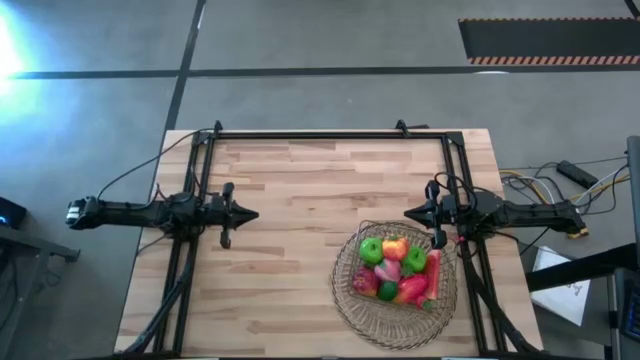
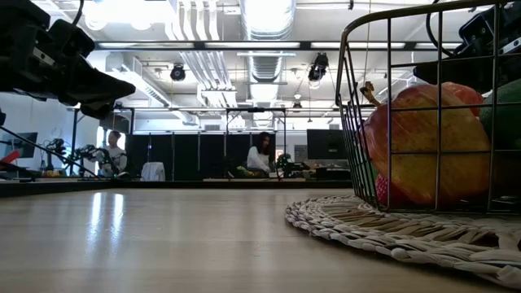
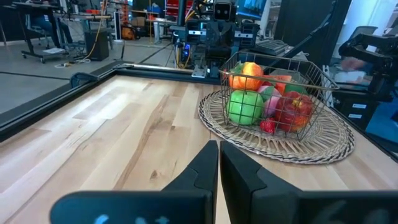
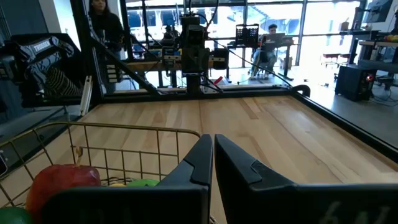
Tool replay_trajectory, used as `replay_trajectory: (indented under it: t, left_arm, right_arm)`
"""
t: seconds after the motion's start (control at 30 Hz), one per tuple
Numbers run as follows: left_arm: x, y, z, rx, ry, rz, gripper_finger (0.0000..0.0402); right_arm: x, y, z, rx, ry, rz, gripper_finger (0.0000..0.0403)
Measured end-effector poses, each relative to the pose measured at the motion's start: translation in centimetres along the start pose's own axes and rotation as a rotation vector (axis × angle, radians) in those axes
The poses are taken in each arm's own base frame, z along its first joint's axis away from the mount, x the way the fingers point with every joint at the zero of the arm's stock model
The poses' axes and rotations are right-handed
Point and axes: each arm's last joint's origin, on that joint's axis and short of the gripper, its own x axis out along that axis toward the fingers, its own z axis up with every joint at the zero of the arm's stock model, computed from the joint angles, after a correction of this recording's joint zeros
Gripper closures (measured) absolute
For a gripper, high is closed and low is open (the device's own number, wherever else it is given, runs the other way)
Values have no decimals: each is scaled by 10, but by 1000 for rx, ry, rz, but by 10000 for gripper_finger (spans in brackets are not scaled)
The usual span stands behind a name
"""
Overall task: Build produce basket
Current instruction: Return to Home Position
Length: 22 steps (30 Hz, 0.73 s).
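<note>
Lift away slowly and gently, with left fingers [image 3: 202, 168] and right fingers [image 4: 196, 162] closed tight and empty, never bumping the full basket [image 3: 267, 57].

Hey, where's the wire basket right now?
In the high view, the wire basket sits on the round woven mat on the table's right side, filled with produce, next to the right claw.

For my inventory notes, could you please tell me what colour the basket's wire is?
Copper-gold; the basket shows it best in the left wrist view.
</note>
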Motion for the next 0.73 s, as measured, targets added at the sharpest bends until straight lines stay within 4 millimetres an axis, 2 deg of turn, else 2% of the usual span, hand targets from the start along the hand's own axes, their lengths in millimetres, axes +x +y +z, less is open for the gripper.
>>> replay_trajectory:
  t: [0.73]
  left_arm:
    - [0,0,0,0,3,-7,402]
  right_arm:
    - [0,0,0,0,0,0,394]
